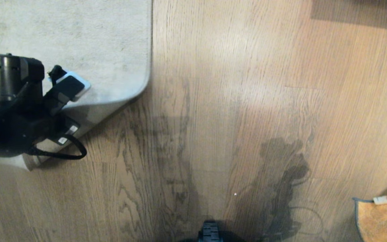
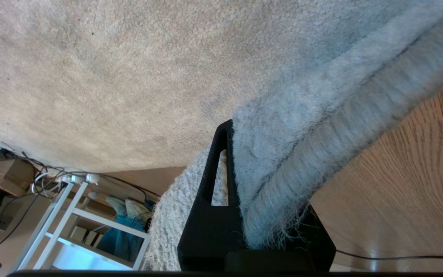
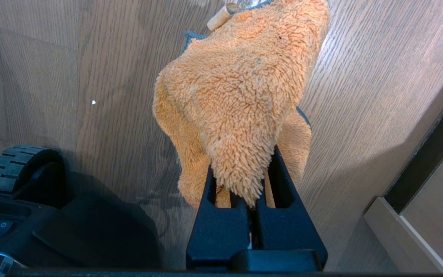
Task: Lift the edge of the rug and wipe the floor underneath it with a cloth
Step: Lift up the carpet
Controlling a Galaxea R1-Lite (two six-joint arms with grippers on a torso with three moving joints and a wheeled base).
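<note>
pale grey mottled short-pile rug edge (image 1: 113, 101) is raised off the light brown oak-grain wood floor (image 1: 247, 101), clamped in the left pincer (image 2: 231, 181). right pincer (image 3: 254, 192), higher up at right, grips the orange-yellow fuzzy cloth (image 3: 240, 96). risk: heavy rug could slip free, falling mid-wipe.

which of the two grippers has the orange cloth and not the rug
The right gripper: its fingers pinch the fuzzy orange cloth above the floor. The left gripper instead grips the lifted grey rug edge.

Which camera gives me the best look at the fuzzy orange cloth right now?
The right wrist view: the fuzzy orange cloth is large in it, pinched in the right gripper. The head view catches only a corner at the lower right edge. The left wrist view shows none of it.
</note>
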